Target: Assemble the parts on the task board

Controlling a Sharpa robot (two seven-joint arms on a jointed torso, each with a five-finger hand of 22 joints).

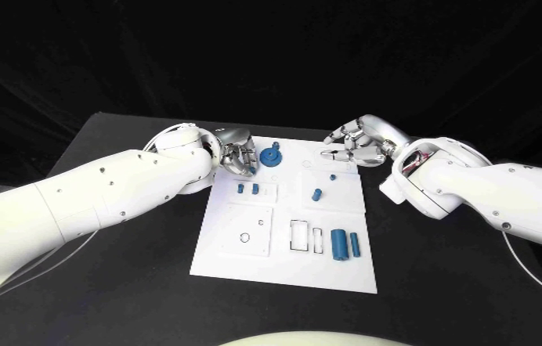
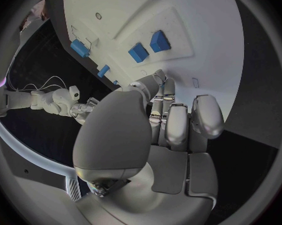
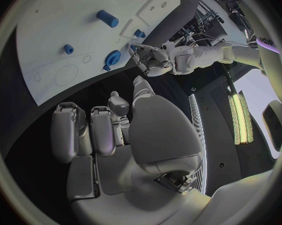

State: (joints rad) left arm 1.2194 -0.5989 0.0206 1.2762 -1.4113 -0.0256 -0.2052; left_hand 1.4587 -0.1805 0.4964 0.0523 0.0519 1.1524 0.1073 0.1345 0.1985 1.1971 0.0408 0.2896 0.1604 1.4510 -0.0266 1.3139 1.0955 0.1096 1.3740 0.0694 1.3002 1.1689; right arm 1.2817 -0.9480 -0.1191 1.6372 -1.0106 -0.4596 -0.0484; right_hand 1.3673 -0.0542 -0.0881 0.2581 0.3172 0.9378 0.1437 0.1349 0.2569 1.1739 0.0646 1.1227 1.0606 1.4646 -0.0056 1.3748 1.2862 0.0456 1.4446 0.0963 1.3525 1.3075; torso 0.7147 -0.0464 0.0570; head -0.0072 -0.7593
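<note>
A black backdrop hangs behind the black surface, and the white task board lies in its middle between the two arms. The left hand sits at the board's far corner on its own side, fingers curled in together; a small blue piece shows at their tips, so it most likely holds a part, and a round blue part with a small stem stands just beside its fingertips, close enough that I cannot tell whether they touch it. Two small blue blocks sit a little nearer the robot than that hand, in a raised square of the board. The right hand hovers at the far edge on the other side, fingers loosely bent and apart, holding nothing as far as the views show. Just in front of it lie a tiny blue peg and a short blue piece, and well toward the robot from it two blue cylinders lie side by side, next to two outlined rectangular slots that look unfilled. A small ring-shaped hole in the near plate also looks open. By my reading the assembly is at an early stage: most parts lie loose on the board rather than seated, the cylinders have not gone into any slot, and only the left hand seems to have a part in hold. What remains is nearly everything — picking each piece and fitting it in its place; whether the round part or the two blocks are already seated I cannot say.
</note>
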